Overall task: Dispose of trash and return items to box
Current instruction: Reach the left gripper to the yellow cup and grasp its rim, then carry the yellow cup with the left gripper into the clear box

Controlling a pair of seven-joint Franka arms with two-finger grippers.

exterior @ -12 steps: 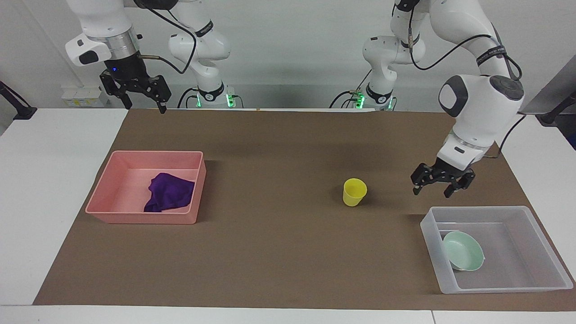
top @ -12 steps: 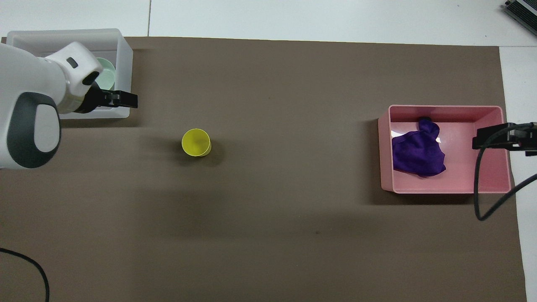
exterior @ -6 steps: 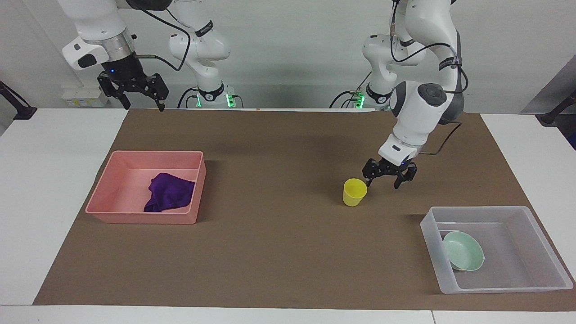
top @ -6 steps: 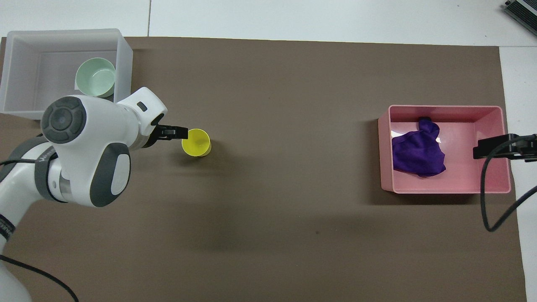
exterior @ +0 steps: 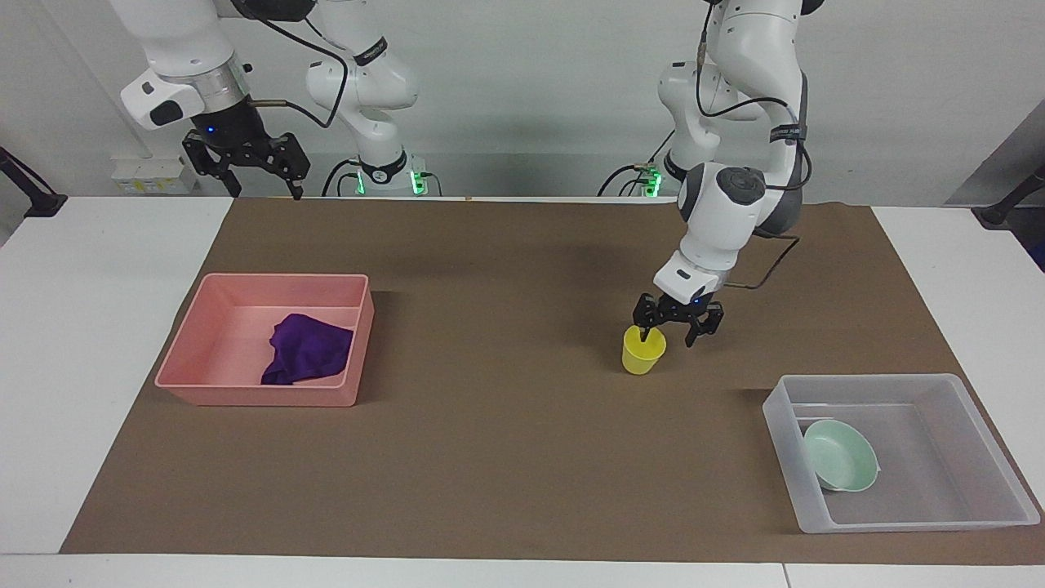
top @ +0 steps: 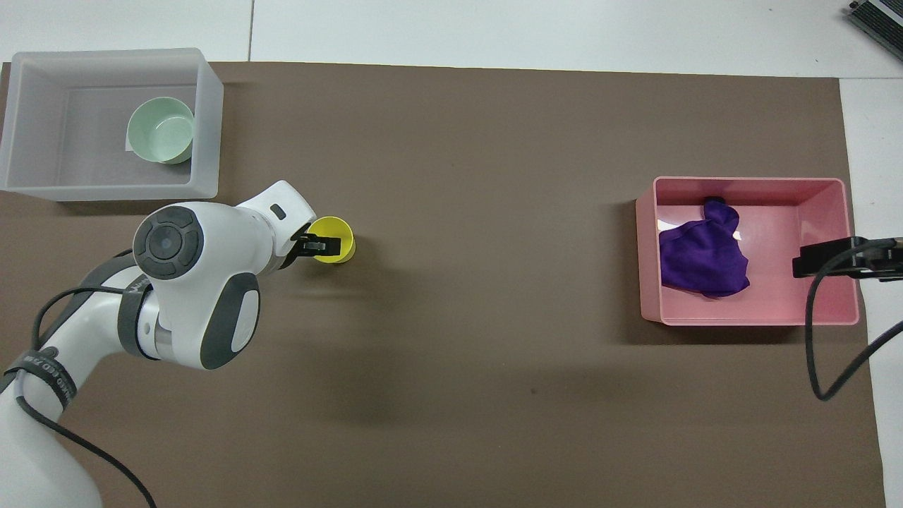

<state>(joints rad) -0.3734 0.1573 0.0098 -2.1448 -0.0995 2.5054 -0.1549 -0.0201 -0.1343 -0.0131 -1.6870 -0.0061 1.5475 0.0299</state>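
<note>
1. Two views. Facing: brown mat point(exterior: 506, 425) on white table point(exterior: 98, 327), pale wall. Left gripper point(exterior: 671, 333) open astride yellow cup point(exterior: 643, 351) rim, not gripping; right gripper point(exterior: 260, 181) open, waiting high over the mat's edge.
2. Overhead: cup point(top: 337, 241) at left gripper point(top: 323, 245); bowl point(top: 161, 130) in translucent box point(top: 42, 120), cloth point(top: 702, 257) in pink tray point(top: 748, 321) under right gripper point(top: 811, 258). Wristband lettering unreadable.

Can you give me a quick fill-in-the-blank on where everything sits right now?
1. The purple cloth lies in the ____ tray.
2. The mint-green bowl sits in the ____ box.
3. The left gripper is at the rim of the yellow ____, which stands on the brown mat.
4. The right gripper waits, raised at the ____ arm's end of the table.

Missing words: pink; translucent; cup; right
</note>
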